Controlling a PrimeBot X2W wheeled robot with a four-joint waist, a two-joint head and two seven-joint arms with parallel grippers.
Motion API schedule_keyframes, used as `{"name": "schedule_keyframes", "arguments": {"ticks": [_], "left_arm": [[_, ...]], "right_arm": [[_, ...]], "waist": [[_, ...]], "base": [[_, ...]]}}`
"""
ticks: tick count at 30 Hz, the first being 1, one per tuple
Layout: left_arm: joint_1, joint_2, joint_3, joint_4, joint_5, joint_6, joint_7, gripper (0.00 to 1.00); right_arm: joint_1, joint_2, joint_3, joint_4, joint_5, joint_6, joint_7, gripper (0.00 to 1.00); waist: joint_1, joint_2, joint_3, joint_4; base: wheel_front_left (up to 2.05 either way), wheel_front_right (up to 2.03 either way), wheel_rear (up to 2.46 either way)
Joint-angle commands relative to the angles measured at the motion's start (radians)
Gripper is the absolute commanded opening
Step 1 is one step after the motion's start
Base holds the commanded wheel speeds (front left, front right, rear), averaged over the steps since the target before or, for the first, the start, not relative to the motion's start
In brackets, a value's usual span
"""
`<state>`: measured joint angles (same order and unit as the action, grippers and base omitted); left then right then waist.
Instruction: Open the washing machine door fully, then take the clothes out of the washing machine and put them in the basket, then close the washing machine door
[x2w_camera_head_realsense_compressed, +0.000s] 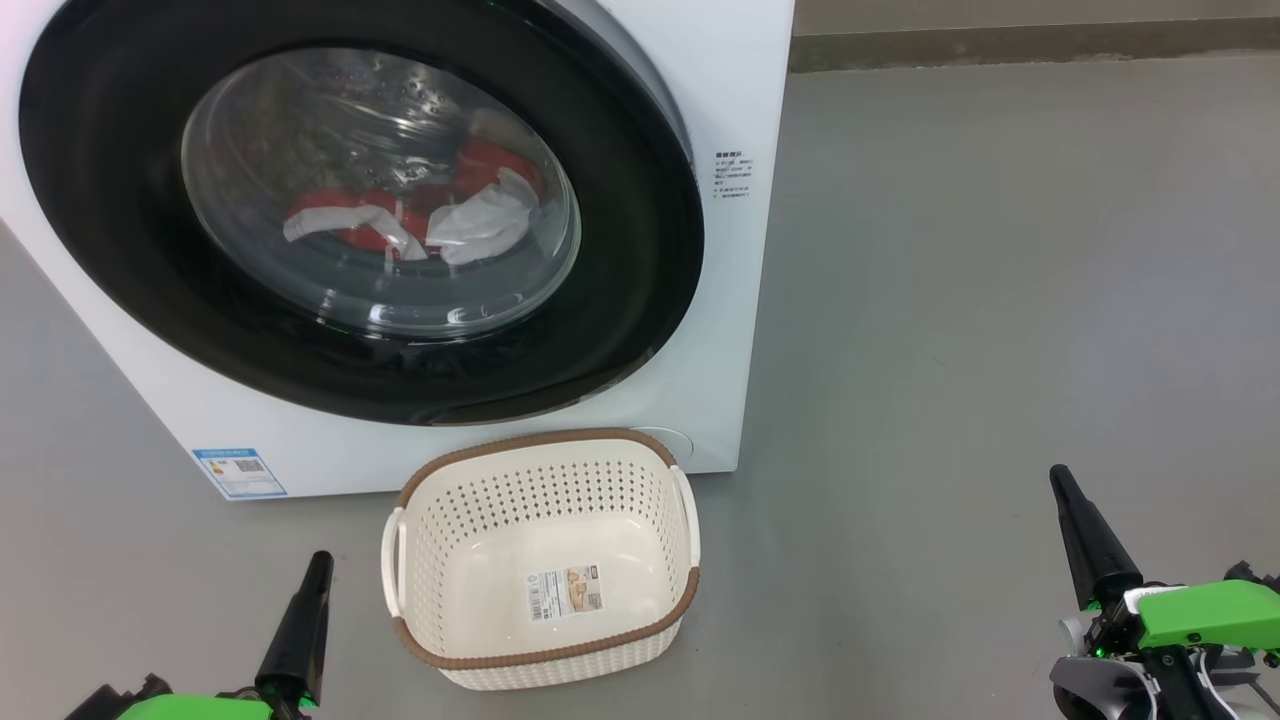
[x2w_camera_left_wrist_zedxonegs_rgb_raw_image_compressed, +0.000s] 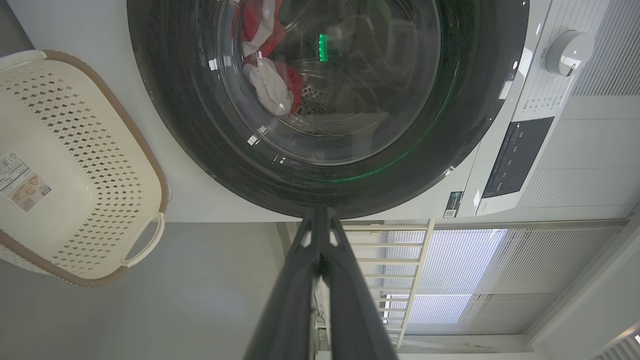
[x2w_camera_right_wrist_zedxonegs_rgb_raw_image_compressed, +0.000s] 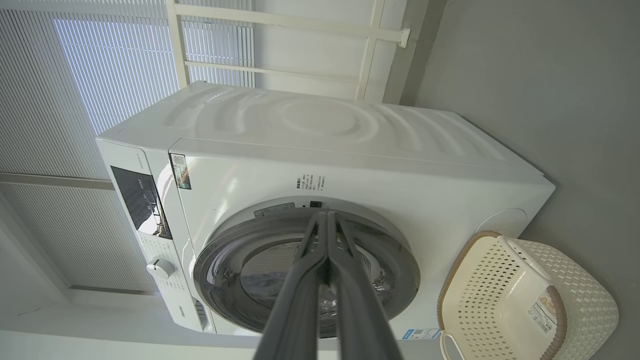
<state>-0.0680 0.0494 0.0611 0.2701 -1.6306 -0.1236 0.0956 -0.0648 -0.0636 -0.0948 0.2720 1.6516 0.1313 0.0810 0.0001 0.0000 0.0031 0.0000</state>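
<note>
Dark jaws of the left gripper (x2w_camera_head_realsense_compressed: 318, 570) and right gripper (x2w_camera_head_realsense_compressed: 1062, 485) are pressing together on nothing, pointing toward the washing machine (x2w_camera_head_realsense_compressed: 735, 110). Between them, the basket (x2w_camera_head_realsense_compressed: 545, 440) is sitting upright on the grey floor (x2w_camera_head_realsense_compressed: 1000, 300), mouth facing up, long axis lying along the machine's front. Beyond, the washing machine door (x2w_camera_head_realsense_compressed: 110, 200) is sitting closed, with the clothes (x2w_camera_head_realsense_compressed: 470, 220) lying behind its glass.

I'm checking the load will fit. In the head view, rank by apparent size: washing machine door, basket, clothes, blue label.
1. washing machine door
2. basket
3. clothes, farther off than the basket, so true size is unsure
4. blue label
</note>
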Motion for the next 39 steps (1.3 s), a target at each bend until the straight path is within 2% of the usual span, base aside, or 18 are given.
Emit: {"name": "schedule_keyframes", "arguments": {"ticks": [1, 39], "left_arm": [[-0.038, 0.014, 0.035, -0.026, 0.008, -0.007, 0.004, 0.00], [-0.039, 0.008, 0.043, -0.025, 0.014, -0.007, 0.010, 0.00]], "right_arm": [[-0.040, -0.010, 0.013, -0.029, -0.016, -0.001, 0.006, 0.00], [-0.041, -0.001, 0.001, -0.028, -0.026, -0.001, 0.016, 0.00]], "waist": [[0.0000, 0.0000, 0.000, 0.000], [-0.0001, 0.0000, 0.000, 0.000]], "base": [[0.00, 0.00, 0.00], [0.00, 0.00, 0.00]]}}
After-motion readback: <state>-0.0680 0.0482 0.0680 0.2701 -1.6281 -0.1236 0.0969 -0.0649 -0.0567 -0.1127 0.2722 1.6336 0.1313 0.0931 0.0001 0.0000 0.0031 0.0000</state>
